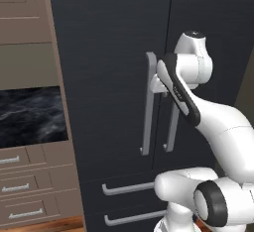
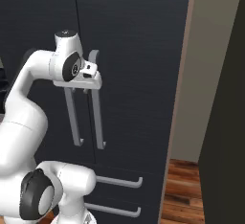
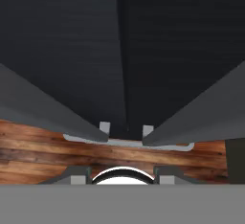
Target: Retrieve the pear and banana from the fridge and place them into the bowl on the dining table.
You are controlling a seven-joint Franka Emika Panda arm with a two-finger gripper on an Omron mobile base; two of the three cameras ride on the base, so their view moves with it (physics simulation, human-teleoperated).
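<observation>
The fridge (image 1: pixel 114 52) is filling the centre and right of the left base view and the left and middle of the right base view, both tall doors shut, so the pear and banana are presumably sitting inside, out of sight. It is showing as a charcoal-black cabinet with a faint horizontal grain, a thin seam running between the doors, and two long grey vertical handles flanking that seam. The left handle (image 1: pixel 148 104) and the right handle (image 1: pixel 171 127) are hanging side by side, with two lower drawers beneath them, each carrying a grey bar handle (image 1: pixel 128 188).

The gripper (image 2: pixel 90 71) is sitting high up against the handles, near their top ends, most likely because a door has to be pulled open before any fruit can be reached. In the right base view it is lying against the top of the right handle. In the hand view the camera is looking down the doors, the two handles sloping away toward the wooden floor (image 3: pixel 43 151). Whether the jaws are closing on a handle or merely resting beside it, I cannot tell; the fingertips are hidden behind the wrist and handles.

Tan wooden drawers (image 1: pixel 30 186) are standing at the lower left of the left base view, below a black marble panel (image 1: pixel 30 117).
</observation>
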